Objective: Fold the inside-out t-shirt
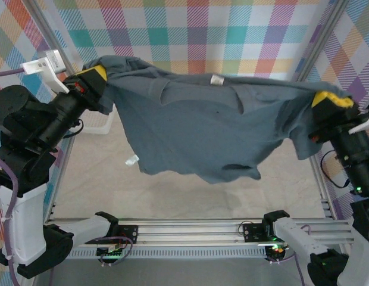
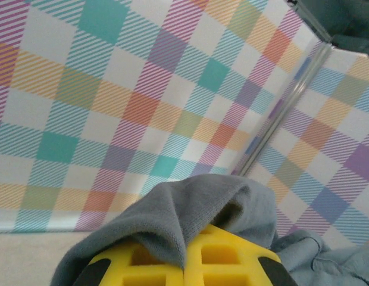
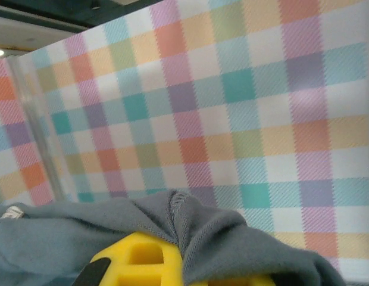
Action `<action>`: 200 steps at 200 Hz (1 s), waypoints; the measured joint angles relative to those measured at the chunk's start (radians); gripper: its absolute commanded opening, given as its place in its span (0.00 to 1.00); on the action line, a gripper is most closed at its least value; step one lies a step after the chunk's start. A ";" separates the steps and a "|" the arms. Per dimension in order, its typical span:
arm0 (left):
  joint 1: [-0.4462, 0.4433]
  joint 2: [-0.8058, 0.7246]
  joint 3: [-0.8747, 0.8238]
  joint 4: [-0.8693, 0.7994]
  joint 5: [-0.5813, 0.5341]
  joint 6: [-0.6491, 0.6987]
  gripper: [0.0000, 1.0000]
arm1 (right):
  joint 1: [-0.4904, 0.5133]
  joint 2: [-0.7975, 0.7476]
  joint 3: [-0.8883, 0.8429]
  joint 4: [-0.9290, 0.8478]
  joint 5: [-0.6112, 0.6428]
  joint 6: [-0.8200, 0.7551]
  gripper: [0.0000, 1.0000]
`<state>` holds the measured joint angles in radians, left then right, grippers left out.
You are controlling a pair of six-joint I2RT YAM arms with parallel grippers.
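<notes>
Two small pinches of cloth are all that hold the inside-out t-shirt (image 1: pixel 214 125) aloft. It hangs stretched between the arms, above the table (image 1: pixel 95 190) and, as far as the overhead view tells, clear of it.

The main risk is a slip. Each grip takes only a small bunch of thin, soft fabric, so a further pull apart could drag it out of one claw and drop that side in a heap. The shirt also hangs crooked, so lowering it as it is would likely trap creases or tuck a sleeve underneath.

The cloth is dark slate grey with its seams showing. A white neck tag (image 1: pixel 216 79) sits on the taut upper edge and a smaller white label (image 1: pixel 132 159) dangles at the lower left. The bottom edge is uneven, and the right side droops in loose folds.

The left gripper (image 1: pixel 95 74) is clenched on the shirt's left end, with fabric bunched over its yellow fingers. The right gripper (image 1: pixel 327 98) grasps the right end likewise. A checked backdrop (image 1: pixel 232 30) stands behind.
</notes>
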<state>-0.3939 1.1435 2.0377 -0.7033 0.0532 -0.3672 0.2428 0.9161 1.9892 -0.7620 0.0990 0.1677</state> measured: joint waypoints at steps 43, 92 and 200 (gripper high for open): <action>0.005 0.201 0.135 -0.101 -0.147 -0.035 0.00 | -0.023 0.455 0.402 -0.223 0.128 0.007 0.00; 0.144 0.610 -0.079 0.043 -0.158 -0.074 0.58 | -0.174 1.043 0.440 -0.267 0.023 0.022 0.51; 0.103 0.424 -0.393 0.244 0.146 0.115 0.93 | -0.246 0.759 -0.085 -0.322 -0.285 0.082 0.74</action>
<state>-0.2909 1.5673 1.6447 -0.4591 0.1997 -0.2520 -0.0032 1.6749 1.9038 -1.0843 -0.1860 0.2497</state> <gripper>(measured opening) 0.916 0.742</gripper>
